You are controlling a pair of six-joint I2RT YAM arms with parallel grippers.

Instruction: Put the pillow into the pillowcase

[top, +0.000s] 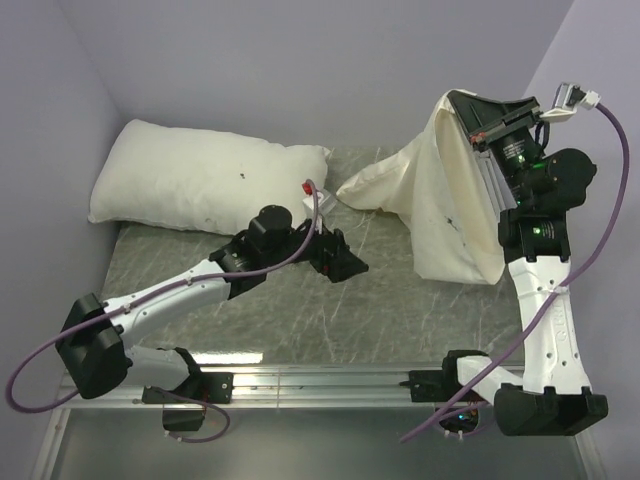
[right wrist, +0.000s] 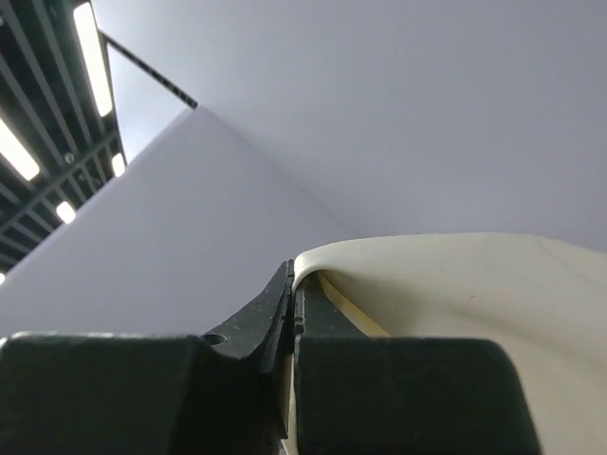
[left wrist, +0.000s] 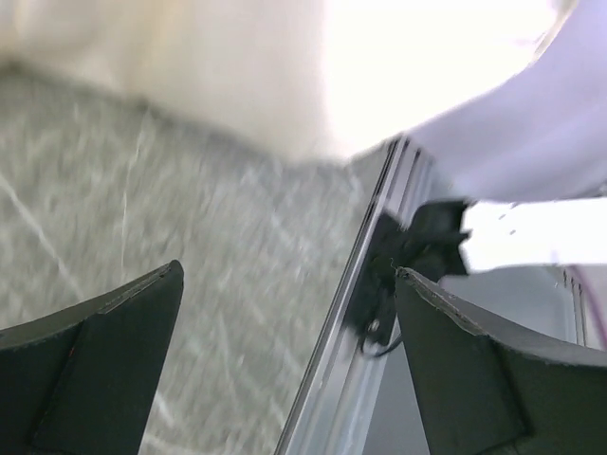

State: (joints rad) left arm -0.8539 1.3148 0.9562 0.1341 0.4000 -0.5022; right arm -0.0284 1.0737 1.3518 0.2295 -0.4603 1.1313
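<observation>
My right claw [top: 468, 118] pinches the pillowcase [top: 440, 200] hem aloft while my left claw [top: 343, 262] gapes wide, empty (pillow [top: 200, 180] lying back-left, well apart), so I fear the slick cloth slipping out if I tug.

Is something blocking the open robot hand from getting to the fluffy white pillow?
Nothing visible does. No object lies on the table between the left gripper, jaws open, and the pillow. The gripper points away from it, toward the pillowcase hanging from the right gripper.
</observation>
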